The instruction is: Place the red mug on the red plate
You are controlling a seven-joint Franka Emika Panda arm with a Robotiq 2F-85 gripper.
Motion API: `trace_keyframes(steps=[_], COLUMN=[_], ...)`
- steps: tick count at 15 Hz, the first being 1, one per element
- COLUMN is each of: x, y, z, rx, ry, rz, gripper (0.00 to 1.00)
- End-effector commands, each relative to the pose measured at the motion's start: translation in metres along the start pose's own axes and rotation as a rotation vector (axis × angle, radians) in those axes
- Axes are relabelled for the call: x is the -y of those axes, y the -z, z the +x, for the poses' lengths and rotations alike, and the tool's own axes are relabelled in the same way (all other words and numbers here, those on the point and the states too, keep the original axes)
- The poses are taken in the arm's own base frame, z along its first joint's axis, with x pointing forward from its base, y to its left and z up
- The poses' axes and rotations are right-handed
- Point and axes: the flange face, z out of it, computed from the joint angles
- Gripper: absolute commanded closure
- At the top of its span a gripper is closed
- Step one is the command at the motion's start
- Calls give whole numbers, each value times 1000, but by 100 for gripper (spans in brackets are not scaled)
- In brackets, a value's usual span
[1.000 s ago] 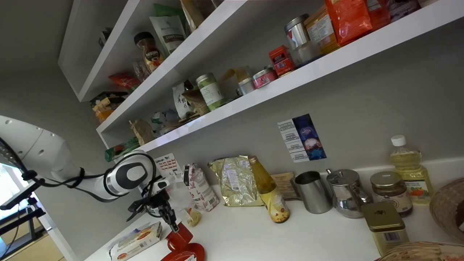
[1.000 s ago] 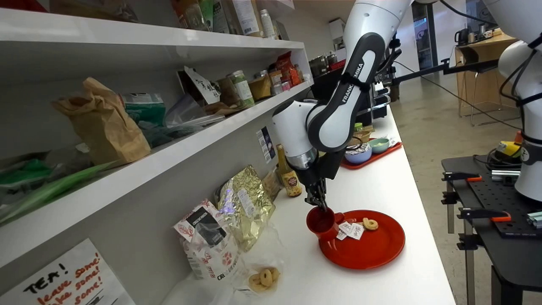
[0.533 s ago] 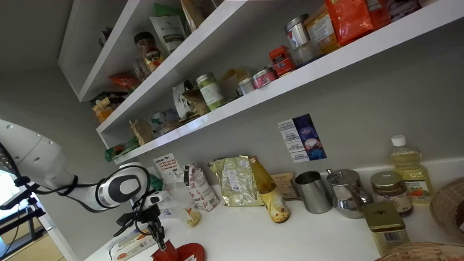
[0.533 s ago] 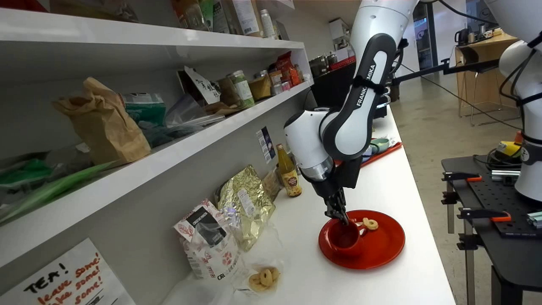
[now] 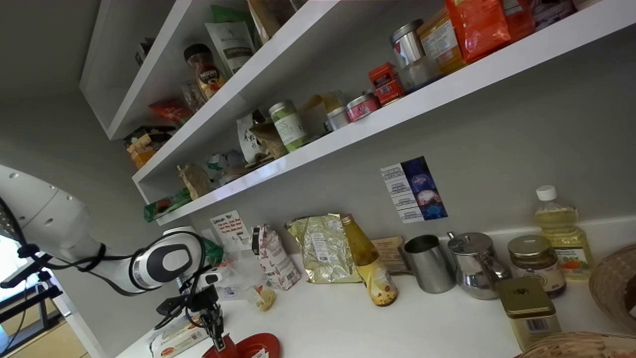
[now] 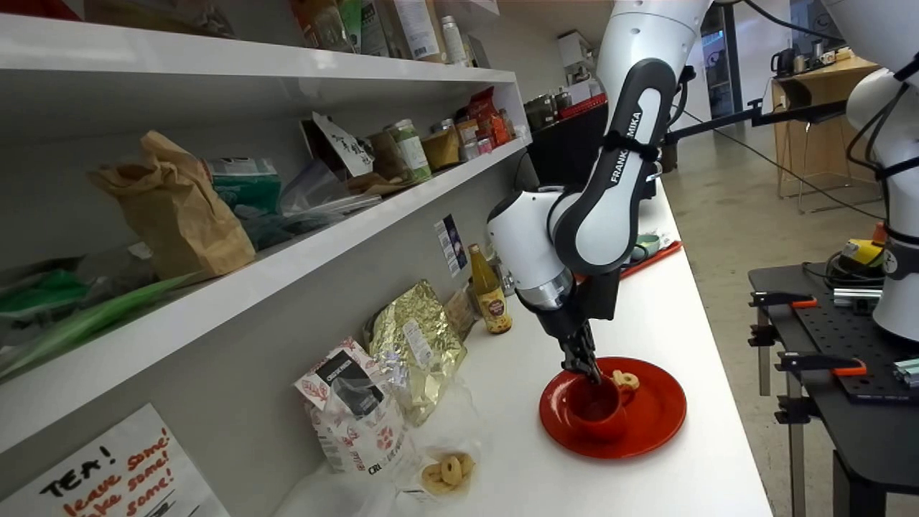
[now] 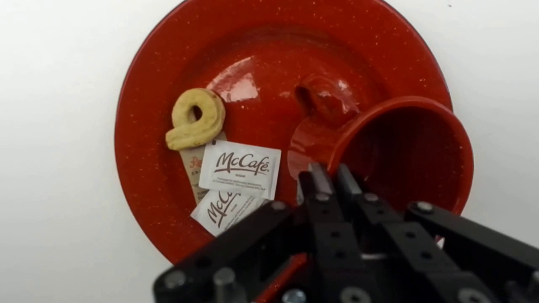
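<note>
The red mug (image 6: 604, 425) is over the near-wall half of the red plate (image 6: 659, 420), with its opening showing. In the wrist view the mug (image 7: 414, 155) overlaps the right side of the plate (image 7: 145, 126), and its handle points up-left. My gripper (image 6: 597, 378) is shut on the mug's rim; in the wrist view its fingertips (image 7: 334, 170) have the wall between them. In an exterior view the mug (image 5: 227, 348) and plate (image 5: 268, 343) are partly cut off by the bottom edge. I cannot tell whether the mug's base touches the plate.
On the plate lie a ring-shaped biscuit (image 7: 198, 120) and white sugar packets (image 7: 240, 166). A gold foil bag (image 6: 416, 352), a flour bag (image 6: 352, 409), a bottle (image 6: 492, 294) and a bag of biscuits (image 6: 449, 474) stand along the wall. A shelf (image 6: 323, 248) hangs above.
The gripper carried the mug from the plate's wall-side edge inward over the plate. In the last half second it moved only slightly further the same way, staying shut on the rim.
</note>
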Motion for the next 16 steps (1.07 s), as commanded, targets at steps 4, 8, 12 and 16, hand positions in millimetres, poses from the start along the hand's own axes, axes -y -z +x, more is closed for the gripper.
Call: trace_keyframes(steps=[4,8,12,16], x=[-2,-2,-2,-2], y=[-1,9,7,9], z=[0,-3,1,0], rx=[10,-1,-3,-6], ry=[11,11,11,11], rz=[7,12,11,12], gripper=[69,31,26,23])
